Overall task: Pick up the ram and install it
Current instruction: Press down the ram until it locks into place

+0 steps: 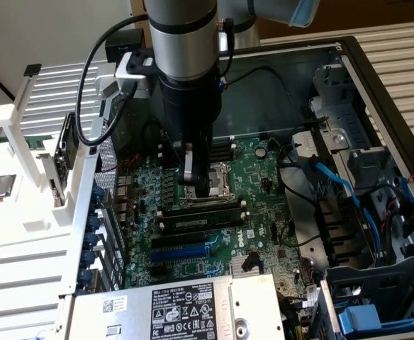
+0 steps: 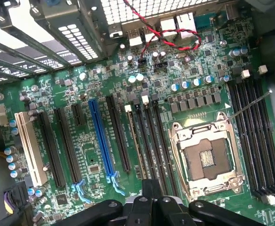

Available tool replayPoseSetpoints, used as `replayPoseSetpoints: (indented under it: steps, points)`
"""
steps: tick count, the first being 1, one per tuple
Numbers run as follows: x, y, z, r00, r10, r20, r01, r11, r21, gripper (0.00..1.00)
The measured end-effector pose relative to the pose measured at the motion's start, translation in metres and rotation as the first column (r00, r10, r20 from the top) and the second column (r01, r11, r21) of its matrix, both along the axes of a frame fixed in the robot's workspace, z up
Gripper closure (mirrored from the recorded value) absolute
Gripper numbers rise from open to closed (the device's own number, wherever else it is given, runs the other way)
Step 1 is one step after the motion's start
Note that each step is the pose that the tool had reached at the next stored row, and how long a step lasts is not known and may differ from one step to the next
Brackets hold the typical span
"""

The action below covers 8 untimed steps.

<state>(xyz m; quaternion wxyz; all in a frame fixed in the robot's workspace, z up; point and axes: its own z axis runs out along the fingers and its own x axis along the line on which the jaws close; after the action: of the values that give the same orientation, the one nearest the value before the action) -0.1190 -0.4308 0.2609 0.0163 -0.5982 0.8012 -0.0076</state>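
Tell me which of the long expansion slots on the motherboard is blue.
The blue plastic slot in the wrist view, flanked by black slots, with a white slot farther off. It also shows in the exterior view.

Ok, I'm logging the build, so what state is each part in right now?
processor socket: empty, contacts bare.
ram: sitting in a slot beside the processor socket.
blue slot: empty.
computer case: side open.
gripper: above the board, by the processor socket.
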Motion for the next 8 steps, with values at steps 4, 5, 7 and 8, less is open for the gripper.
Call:
replayPoseSetpoints:
  steps: [4,5,7,8]
  points:
    - [0.0000,0.0000,0.0000,0.9983,-0.058,0.0000,0.058,0.9983,0.0005,0.90]
    - [0.0000,0.0000,0.0000,0.9974,-0.072,0.0000,0.072,0.9974,0.0005,0.90]
    - [0.0000,0.0000,0.0000,0.9922,-0.125,0.0000,0.125,0.9922,0.0005,0.90]
    - [0.0000,0.0000,0.0000,0.9907,-0.136,0.0000,0.136,0.9907,0.0006,0.90]
